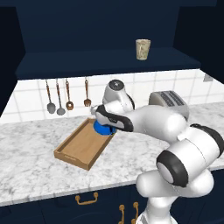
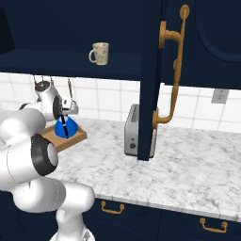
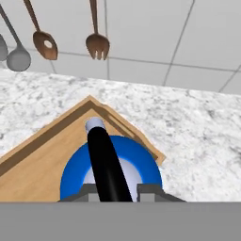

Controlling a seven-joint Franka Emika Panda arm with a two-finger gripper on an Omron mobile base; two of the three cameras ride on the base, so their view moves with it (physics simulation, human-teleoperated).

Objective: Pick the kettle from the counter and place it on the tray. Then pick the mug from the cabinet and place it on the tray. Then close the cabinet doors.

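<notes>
The kettle (image 3: 111, 175) sat in the far corner of the wooden tray (image 1: 76, 148) — its black handle clamped between the gripper (image 3: 114, 192) fingers. At about one o'clock above it, the mug (image 1: 142, 49) stood on the open cabinet (image 1: 105, 59) shelf — the toaster (image 1: 168, 99) at three o'clock on the counter (image 1: 35, 170).

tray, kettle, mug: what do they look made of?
Tray: wood, matte, tan with a faint grain.
Kettle: glossy blue body, maybe enamel or plastic; black handle.
Mug: beige and speckled, probably glazed ceramic.
</notes>
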